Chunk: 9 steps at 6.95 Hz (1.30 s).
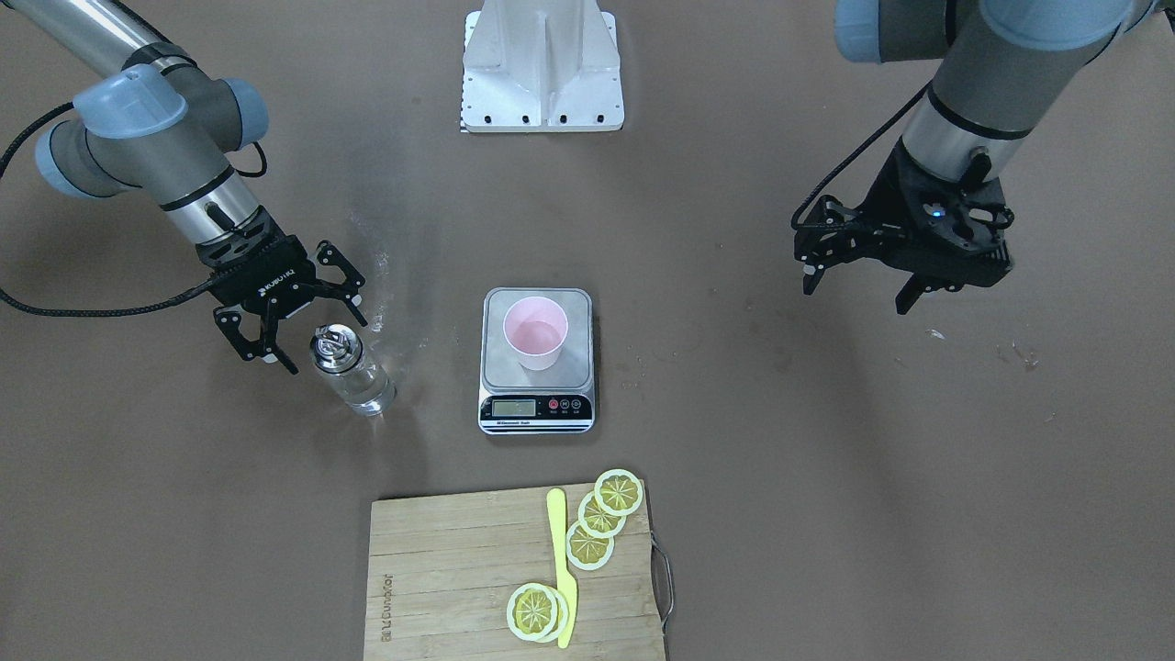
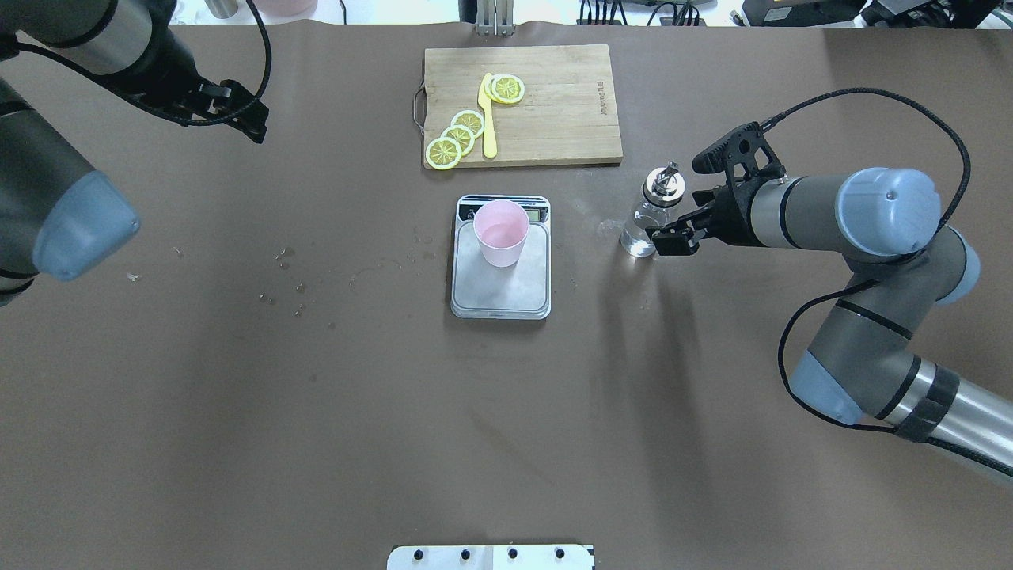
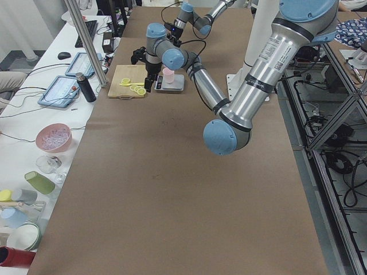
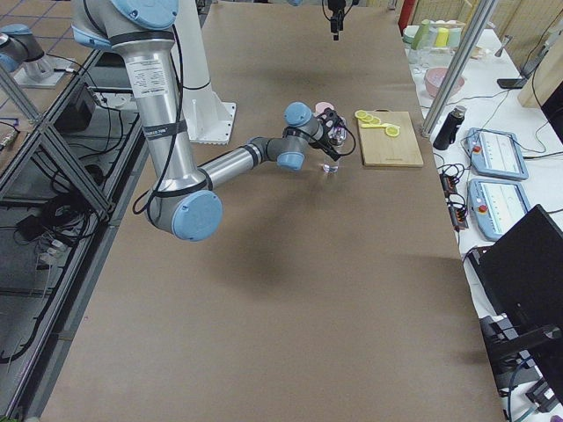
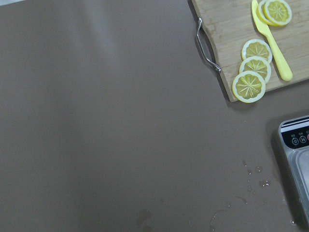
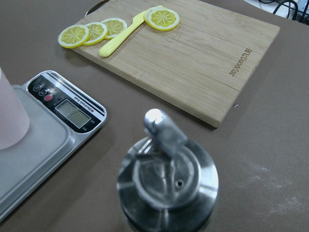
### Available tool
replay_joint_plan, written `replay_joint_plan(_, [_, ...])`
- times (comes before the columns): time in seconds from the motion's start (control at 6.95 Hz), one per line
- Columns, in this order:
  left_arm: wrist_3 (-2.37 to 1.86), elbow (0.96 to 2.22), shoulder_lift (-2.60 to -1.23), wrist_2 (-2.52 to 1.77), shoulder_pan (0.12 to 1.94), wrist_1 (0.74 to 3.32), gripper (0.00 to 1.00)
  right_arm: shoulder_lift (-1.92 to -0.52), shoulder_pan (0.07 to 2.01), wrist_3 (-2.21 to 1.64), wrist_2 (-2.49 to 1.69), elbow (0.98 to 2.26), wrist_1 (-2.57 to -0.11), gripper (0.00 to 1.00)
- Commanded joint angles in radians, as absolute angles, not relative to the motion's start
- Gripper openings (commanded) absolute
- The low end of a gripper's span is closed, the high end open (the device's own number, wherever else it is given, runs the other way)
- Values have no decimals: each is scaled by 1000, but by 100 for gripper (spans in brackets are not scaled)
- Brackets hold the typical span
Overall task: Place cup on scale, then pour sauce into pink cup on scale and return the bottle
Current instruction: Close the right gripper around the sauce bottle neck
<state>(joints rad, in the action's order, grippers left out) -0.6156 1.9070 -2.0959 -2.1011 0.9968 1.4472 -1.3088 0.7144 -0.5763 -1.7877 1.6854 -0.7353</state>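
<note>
Overhead exterior: cup (image 2: 500, 232) on scale (image 2: 506, 289), my right pincer (image 2: 677, 199) spread just beside bottle (image 2: 637, 229) (not yet gripping); pouring step, next: close on its glass

We see the pale pink cup (image 1: 535, 332) upright, mouth up, on the steel platform of the scale (image 1: 576, 365), nearer its black display strip. The clear glass bottle (image 1: 353, 372) stands upright on the table to the robot's right, apart from the scale, its metal pour-spout cap on. The colourless sauce (image 1: 369, 393) barely shows in its lower part.
</note>
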Motion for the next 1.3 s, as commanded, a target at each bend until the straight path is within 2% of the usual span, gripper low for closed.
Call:
replay_joint_plan(0.0, [-607,1937,-2097,-2100,1002,1399,97,-1304,713,-577,-1781,1683,-735,99])
replay_joint_plan(1.15, [-607,1939,-2103,-2100,1002,1396,97,-1262,706,-588,-1758,1634,-730,99])
